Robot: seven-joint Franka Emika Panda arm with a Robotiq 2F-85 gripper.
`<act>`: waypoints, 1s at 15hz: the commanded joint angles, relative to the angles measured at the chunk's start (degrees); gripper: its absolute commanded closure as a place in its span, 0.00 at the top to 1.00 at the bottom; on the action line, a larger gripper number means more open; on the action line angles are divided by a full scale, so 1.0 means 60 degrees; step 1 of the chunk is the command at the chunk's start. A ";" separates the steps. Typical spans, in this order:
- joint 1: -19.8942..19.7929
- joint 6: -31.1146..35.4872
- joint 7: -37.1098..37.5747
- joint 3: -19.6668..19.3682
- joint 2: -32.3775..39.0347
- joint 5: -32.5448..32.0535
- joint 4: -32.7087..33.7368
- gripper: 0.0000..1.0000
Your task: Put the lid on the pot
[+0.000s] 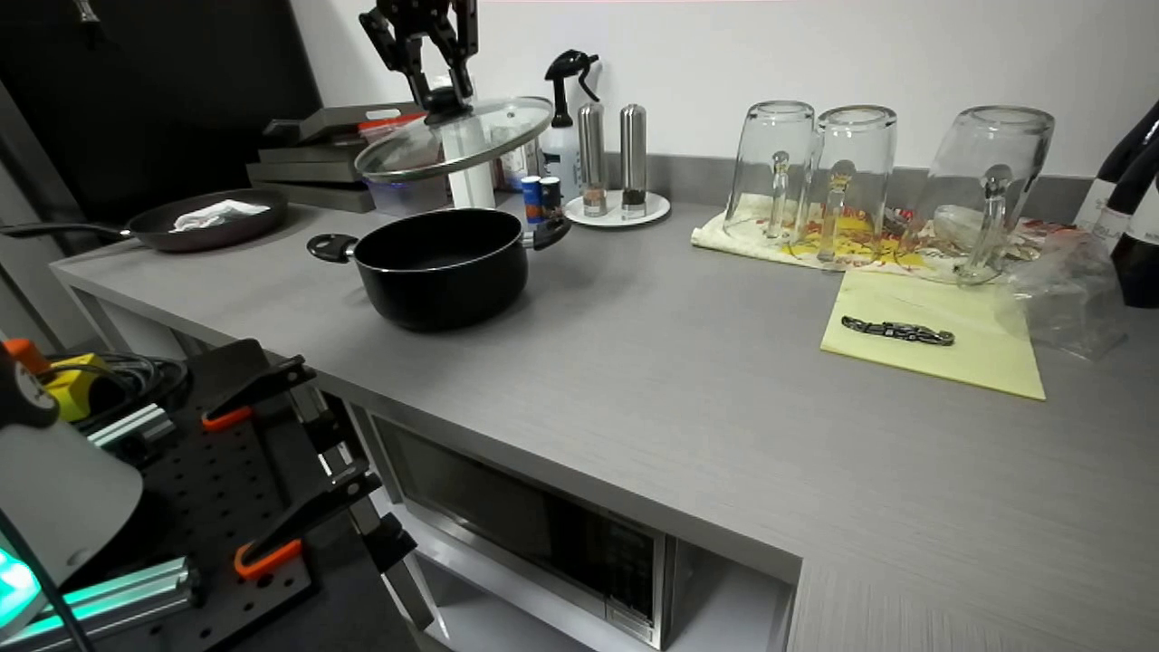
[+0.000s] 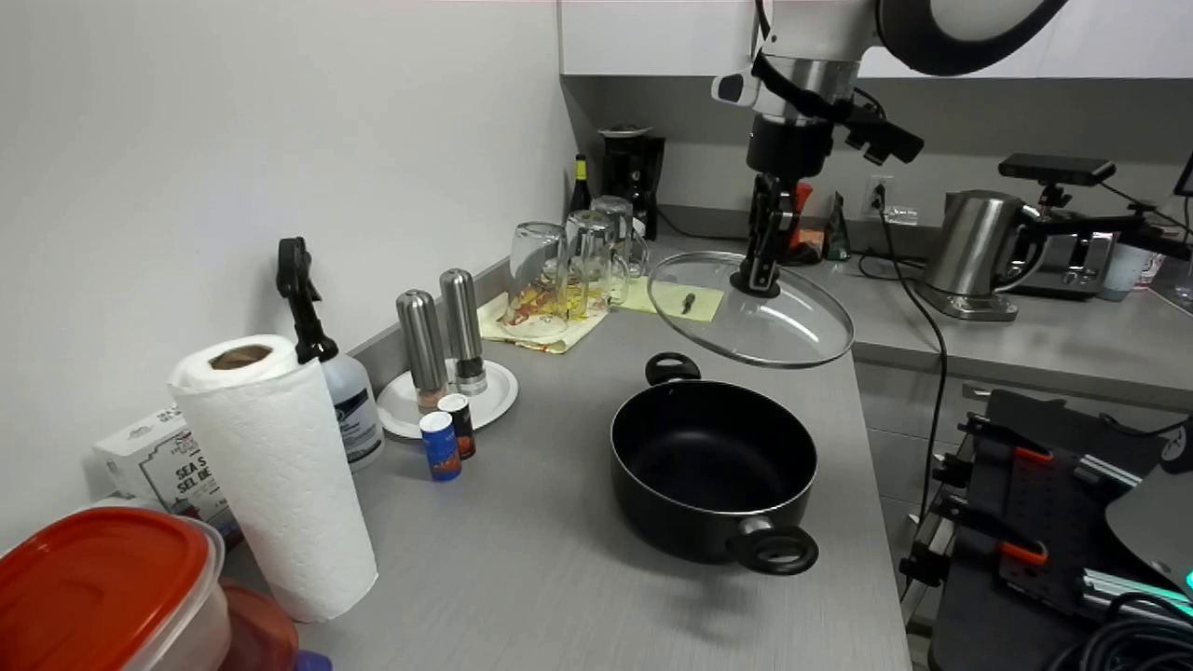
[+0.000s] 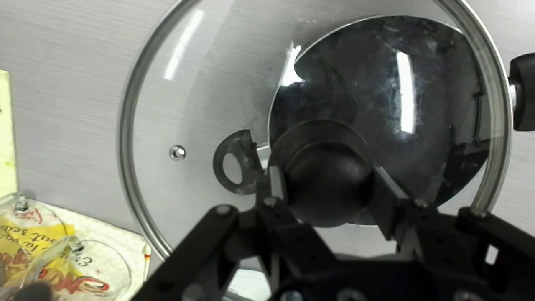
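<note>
The clear glass lid point(image 1: 507, 127) hangs in the air, tilted, above the black pot point(image 1: 439, 294). My gripper point(image 1: 444, 95) is shut on the lid's black knob, with one finger on each side of it. In an exterior view the lid point(image 2: 806, 321) is above and beyond the pot point(image 2: 666, 517), over its far handle. In the wrist view the knob sits between the fingers point(image 3: 328, 184). The pot shows through the right part of the lid point(image 3: 188, 104), so the two are off-centre. The pot stands upright on the grey counter, its dark inside uncovered.
A paper towel roll point(image 2: 280, 494), a spray bottle point(image 2: 354, 410), two small shakers point(image 2: 440, 447) and a white plate point(image 2: 499, 391) with two metal mills stand along the wall. Glass mugs point(image 1: 770, 172) stand on a cloth. A frying pan point(image 1: 208, 231) lies at the counter's end.
</note>
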 commanded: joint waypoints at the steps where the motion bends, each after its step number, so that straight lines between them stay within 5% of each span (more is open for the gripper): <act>1: 0.0241 -0.0028 -0.0140 0.0295 0.0456 -0.0123 0.0253 0.25; 15: 0.0510 0.0514 -0.0207 0.0816 0.2781 -0.0554 0.1099 0.25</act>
